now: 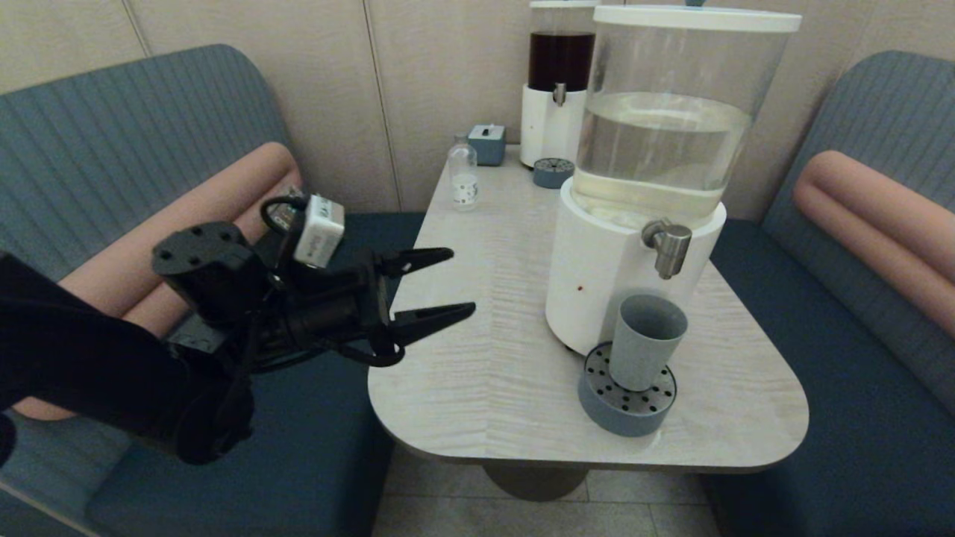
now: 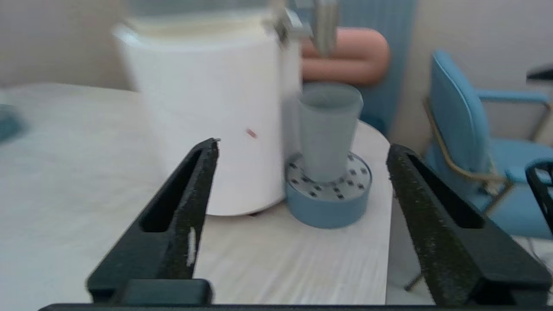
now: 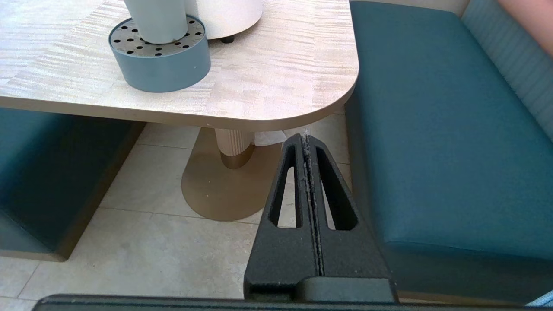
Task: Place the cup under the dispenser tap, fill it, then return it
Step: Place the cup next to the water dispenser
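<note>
Grey-blue cup (image 1: 646,339) upright on the round perforated drip tray (image 1: 625,406), directly below the dispenser tap (image 1: 669,247) of the big white-based dispenser (image 1: 642,186), tank partly full of pale liquid. Cup interior not readable from here. Tray near the front edge of the pale wood-grain tabletop (image 1: 485,335), touching or just beside the dispenser's base. Left gripper (image 1: 440,287) reaching over the tabletop's left edge, its body above the teal bench seat, well apart from the cup, fingers spread wide and empty, pointing toward the dispenser. From the left wrist, cup (image 2: 329,129) and tray (image 2: 328,192) framed between the two open black fingers (image 2: 181,207), white dispenser base (image 2: 207,125) beside them, tap (image 2: 322,23) above the cup. Right gripper (image 3: 306,142) parked low beside the tabletop's near right corner, over the tiled floor and next to the teal bench (image 3: 453,129), fingers pressed together with nothing between them; tray (image 3: 159,56) and lower part of the cup (image 3: 157,17) visible above on the tabletop (image 3: 268,77). Farther back on the tabletop: small clear bottle (image 1: 462,177), small blue box (image 1: 487,143), second dispenser with dark liquid (image 1: 556,82) and its own small drip tray (image 1: 553,171).
</note>
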Tool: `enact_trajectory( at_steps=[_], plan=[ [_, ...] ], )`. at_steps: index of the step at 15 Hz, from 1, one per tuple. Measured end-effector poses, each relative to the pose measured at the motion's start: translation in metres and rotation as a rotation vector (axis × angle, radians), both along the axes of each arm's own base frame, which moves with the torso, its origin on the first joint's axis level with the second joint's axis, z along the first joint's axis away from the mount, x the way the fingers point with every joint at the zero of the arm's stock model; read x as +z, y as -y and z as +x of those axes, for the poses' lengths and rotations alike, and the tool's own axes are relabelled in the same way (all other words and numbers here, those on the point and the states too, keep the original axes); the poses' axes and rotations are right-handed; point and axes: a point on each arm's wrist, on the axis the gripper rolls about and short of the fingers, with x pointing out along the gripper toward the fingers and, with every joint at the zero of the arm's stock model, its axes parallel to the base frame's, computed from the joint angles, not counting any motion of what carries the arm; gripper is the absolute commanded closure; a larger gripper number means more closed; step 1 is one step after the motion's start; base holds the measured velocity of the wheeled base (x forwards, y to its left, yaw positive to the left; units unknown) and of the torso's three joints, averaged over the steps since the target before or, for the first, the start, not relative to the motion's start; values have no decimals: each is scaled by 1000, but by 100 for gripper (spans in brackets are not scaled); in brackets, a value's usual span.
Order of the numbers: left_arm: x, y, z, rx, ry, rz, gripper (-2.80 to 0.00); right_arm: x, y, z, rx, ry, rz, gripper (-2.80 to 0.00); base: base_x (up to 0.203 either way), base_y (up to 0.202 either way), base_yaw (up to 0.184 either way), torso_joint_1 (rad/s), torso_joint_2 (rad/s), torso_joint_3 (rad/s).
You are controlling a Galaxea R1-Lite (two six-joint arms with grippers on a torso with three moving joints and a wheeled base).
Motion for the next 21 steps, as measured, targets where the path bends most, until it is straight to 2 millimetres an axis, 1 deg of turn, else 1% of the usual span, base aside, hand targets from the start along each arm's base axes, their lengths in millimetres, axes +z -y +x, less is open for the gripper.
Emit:
enact_trajectory(
  at_steps=[2,5,8,10,13,15,18,21],
  plan=[
    [-24,28,5,-66,-16,17,-280,0,0,0,0,0,-1,0,0,0,0,0,0,0],
    [-51,68,2,-148,-67,35,-280,0,0,0,-1,0,0,0,0,0,0,0,0,0],
    [-67,100,8,-181,-74,31,-280,0,0,0,0,0,0,0,0,0,0,0,0,0],
    [-74,116,12,-192,-71,26,-280,0,0,0,-1,0,0,0,0,0,0,0,0,0],
    [-86,132,23,-206,-62,21,-280,0,0,0,-1,0,-1,0,0,0,0,0,0,0],
    [-93,139,31,-211,-55,17,-280,0,0,0,0,0,-1,0,0,0,0,0,0,0],
    [-101,151,37,-227,-78,29,-280,0,0,0,0,0,0,0,0,0,0,0,0,0],
    [-98,162,50,-225,-55,15,-280,0,0,0,0,0,0,0,0,0,0,0,0,0]
  ],
)
